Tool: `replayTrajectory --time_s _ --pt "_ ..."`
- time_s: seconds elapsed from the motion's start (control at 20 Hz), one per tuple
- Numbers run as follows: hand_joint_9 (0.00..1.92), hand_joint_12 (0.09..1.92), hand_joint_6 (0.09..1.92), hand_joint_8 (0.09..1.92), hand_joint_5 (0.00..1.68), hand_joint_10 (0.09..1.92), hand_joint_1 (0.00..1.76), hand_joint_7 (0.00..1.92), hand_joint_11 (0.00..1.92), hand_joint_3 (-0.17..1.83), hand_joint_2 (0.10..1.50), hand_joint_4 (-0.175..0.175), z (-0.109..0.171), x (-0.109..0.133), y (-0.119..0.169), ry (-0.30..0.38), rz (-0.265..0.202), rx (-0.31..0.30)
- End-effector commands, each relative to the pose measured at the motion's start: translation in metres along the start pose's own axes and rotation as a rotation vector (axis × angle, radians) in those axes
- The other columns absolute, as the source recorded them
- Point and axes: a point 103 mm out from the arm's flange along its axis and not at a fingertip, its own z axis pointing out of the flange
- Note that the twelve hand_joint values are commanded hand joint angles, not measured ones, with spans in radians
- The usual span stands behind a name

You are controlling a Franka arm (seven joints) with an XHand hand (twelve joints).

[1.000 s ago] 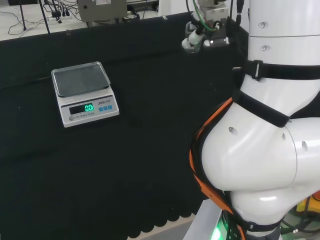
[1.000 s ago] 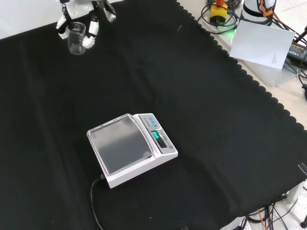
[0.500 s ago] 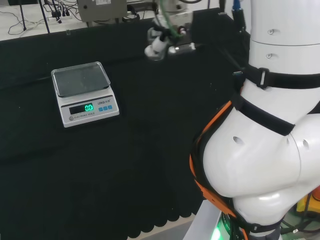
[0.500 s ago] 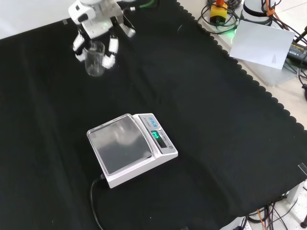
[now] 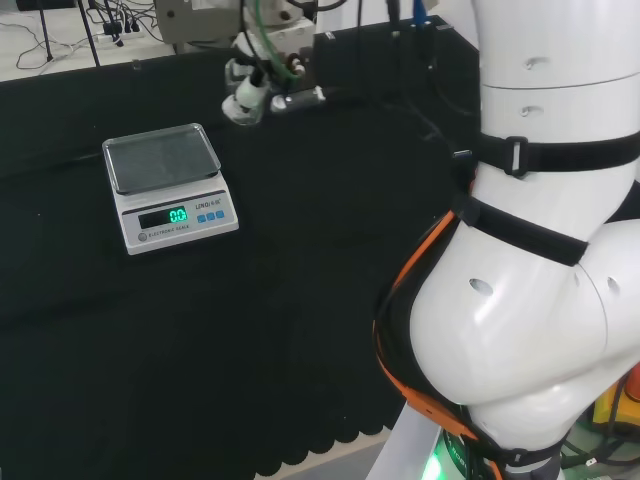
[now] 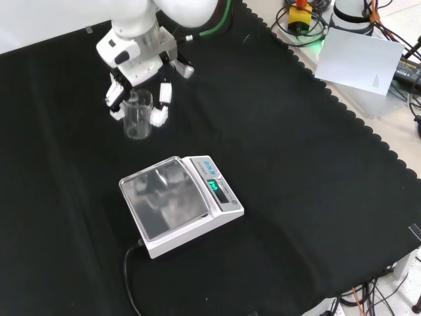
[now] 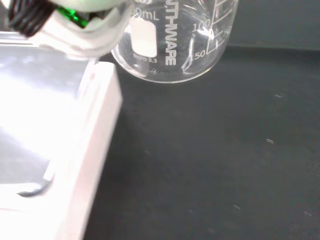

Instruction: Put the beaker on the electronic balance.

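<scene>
Beaker [image 6: 138,115]: I see it clear, upright and clasped in the hand [image 6: 135,62], whose fingers [image 6: 160,108] curl down around its sides. In the front view it hangs above the black desk [image 6: 296,171], just beyond the electronic balance [image 6: 181,204], whose pan lies bare.

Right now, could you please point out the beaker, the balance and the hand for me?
beaker [image 6: 137,120], front view, on its clear glass wall.
balance [image 6: 166,199], front view, on its weighing pan.
hand [image 6: 136,58], front view, on its white back.
</scene>
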Motion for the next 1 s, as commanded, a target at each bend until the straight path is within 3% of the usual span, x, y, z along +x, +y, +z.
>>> replayTrajectory --time_s 0.05,0.25,0.5,0.9,1.0 --pt "1.25 0.91 1.42 1.52 0.83 1.23 1.22 0.96 1.3 0.96 0.73 -0.073 0.009 0.084 0.035 -0.009 -0.098 0.032" --pt "1.25 0.91 1.42 1.52 0.83 1.23 1.22 0.97 1.3 0.97 0.73 -0.075 0.016 0.112 0.05 0.002 -0.124 0.05" --pt "1.25 0.91 1.41 1.52 0.83 1.23 1.22 0.97 1.3 0.97 0.72 -0.08 0.03 0.136 0.051 -0.03 -0.186 0.074" --pt "1.25 0.91 1.4 1.51 0.84 1.23 1.23 0.98 1.29 0.96 0.72 -0.083 0.048 0.144 0.052 -0.066 -0.157 0.114" --pt "1.25 0.91 1.42 1.47 0.81 1.23 1.22 0.9 1.28 0.8 0.81 -0.143 0.051 0.143 0.053 -0.065 -0.153 0.124"
